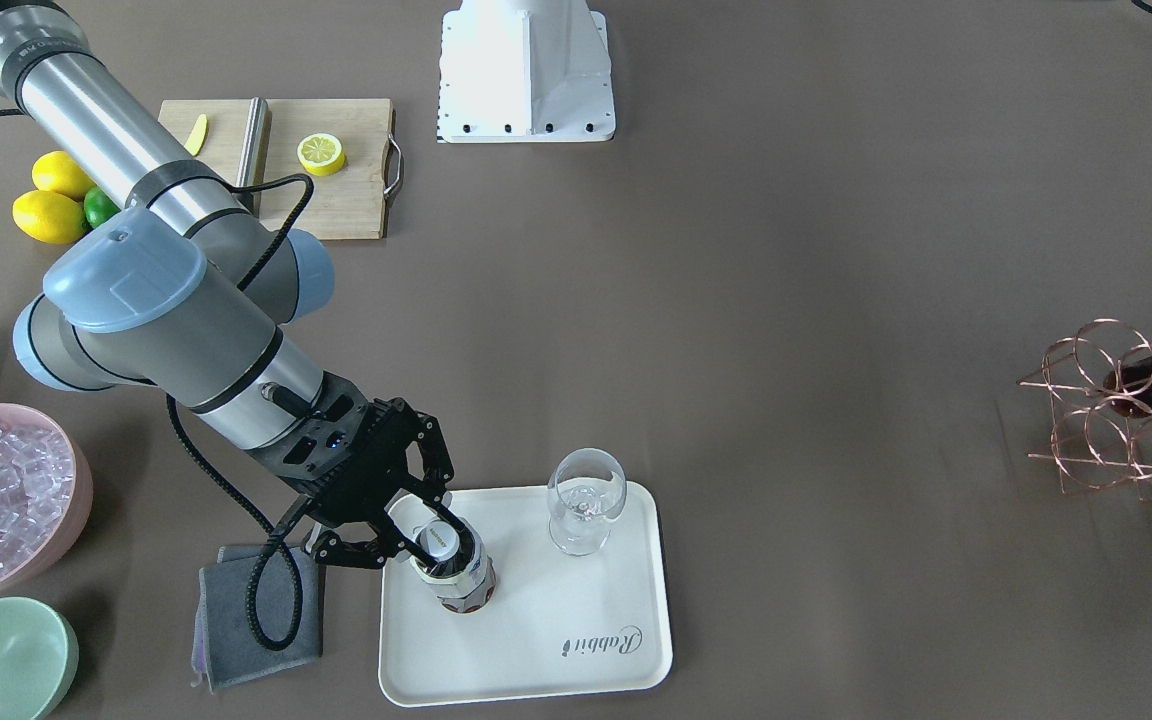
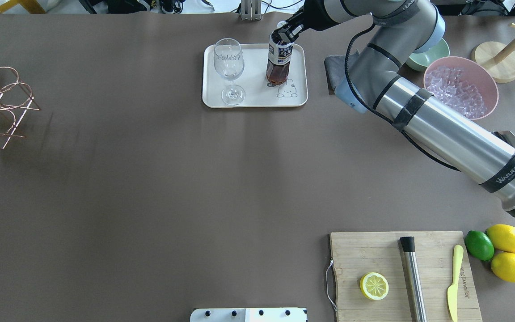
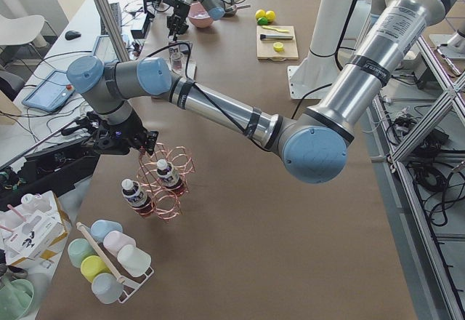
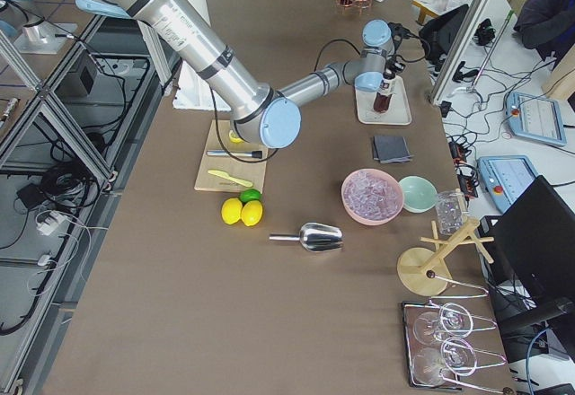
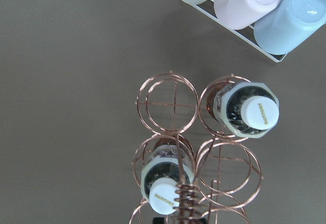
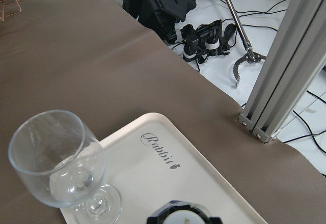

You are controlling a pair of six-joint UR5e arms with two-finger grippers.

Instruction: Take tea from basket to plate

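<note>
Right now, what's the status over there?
Right gripper shut on tea, standing on plate. Left gripper unclear, above basket. Glass nearby, not touching.

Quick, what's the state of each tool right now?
Left tool: cannot be told.
Right tool: closed on the tea bottle.

Plate (image 6: 206, 180): "Rabbit" in dark script near 1 edge, small carrot-like mark after it. The same word reads upside down in the front-facing view.

Right arm (image 2: 454, 134): black strap (image 2: 511, 173) round the silver tube, white capitals "WANJEED", end of the word unclear.

Basket (image 5: 171, 103): 2 bottles, each white cap (image 5: 260, 113) printed "SUNTORY" in gold.

Tea (image 2: 280, 56) on the plate: label has dark-blue print, too small to read.

Cutting board by the yellow knife (image 2: 454, 281): lettering, not legible.
</note>
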